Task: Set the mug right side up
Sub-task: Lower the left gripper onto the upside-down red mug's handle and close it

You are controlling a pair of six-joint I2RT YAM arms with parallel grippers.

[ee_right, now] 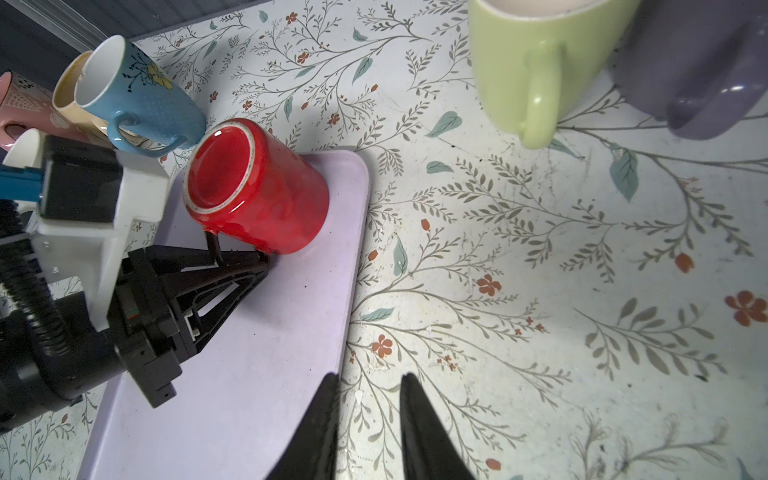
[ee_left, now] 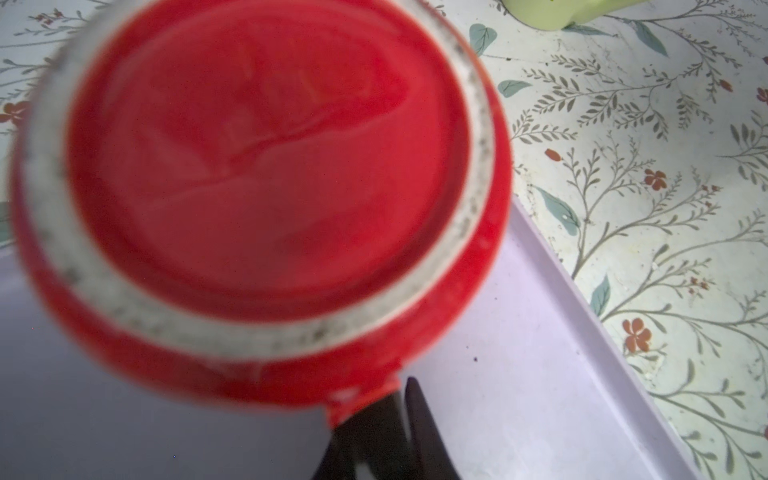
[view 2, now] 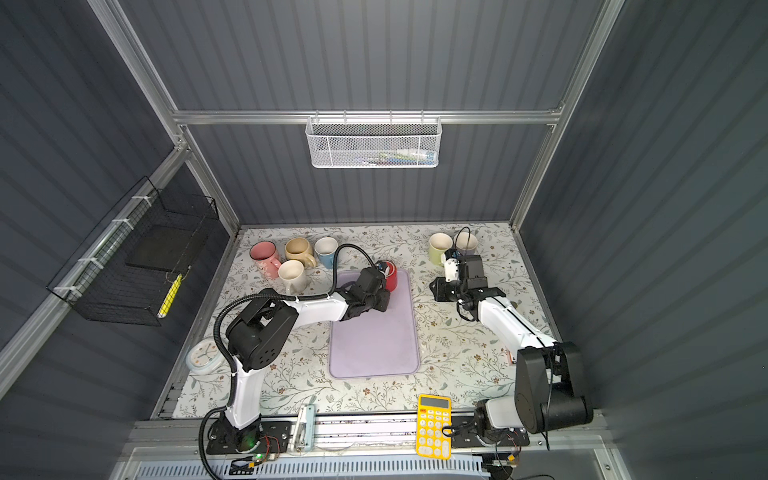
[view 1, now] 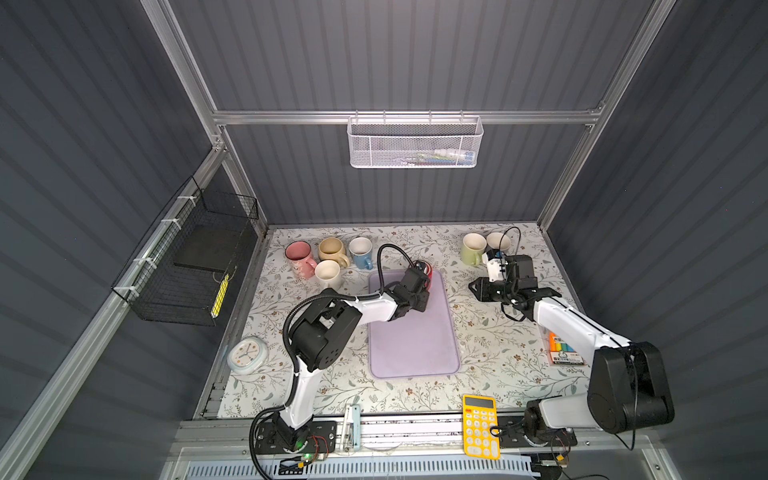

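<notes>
Since the mug stands base-up on the tray's far corner, the left gripper pinches its handle, likely to flip it, while the right gripper hangs narrow and empty beside the tray.

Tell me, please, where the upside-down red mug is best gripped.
By its handle, from the lavender tray's open middle: the red mug stands base-up with the handle sticking out that way, and the left claw is shut on it.
</notes>
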